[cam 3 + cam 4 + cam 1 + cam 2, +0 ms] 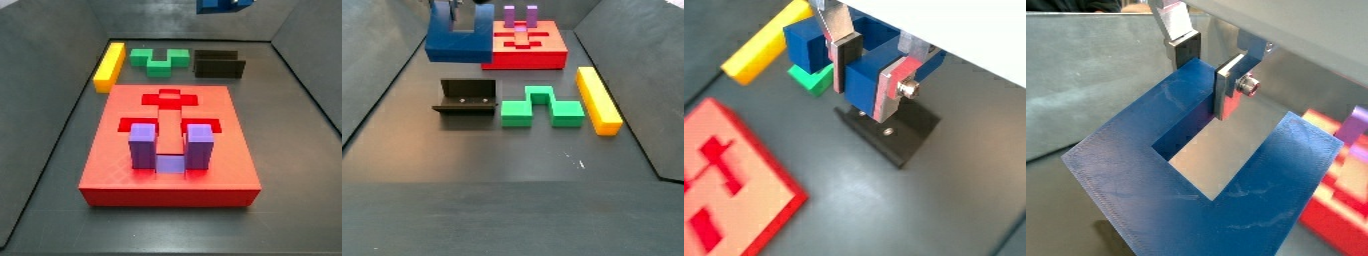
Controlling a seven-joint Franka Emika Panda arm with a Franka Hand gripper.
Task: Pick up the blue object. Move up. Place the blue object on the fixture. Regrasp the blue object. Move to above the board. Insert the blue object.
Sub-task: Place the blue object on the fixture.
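Dark grey flooring (502, 190) carried everything, with the fixture (465, 101) as my landmark. Just beside it lay the green block (543, 106), then the yellow bar (599, 98). Beyond it sat the board (167, 150), a purple block (166, 147) standing in its recess. High above the fixture hung the gripper (867, 72), its 2 fingers (848, 62) clamped on the blue object (457, 40), which touched nothing else.

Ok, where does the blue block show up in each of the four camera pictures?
Wrist view: the blue block sits between the gripper fingers, above the fixture.
Wrist view: it fills the frame, clamped on one prong.
Side view: only a sliver at the top edge.
Side view: upper left, lifted above the fixture.
Shared landmark: the fixture.
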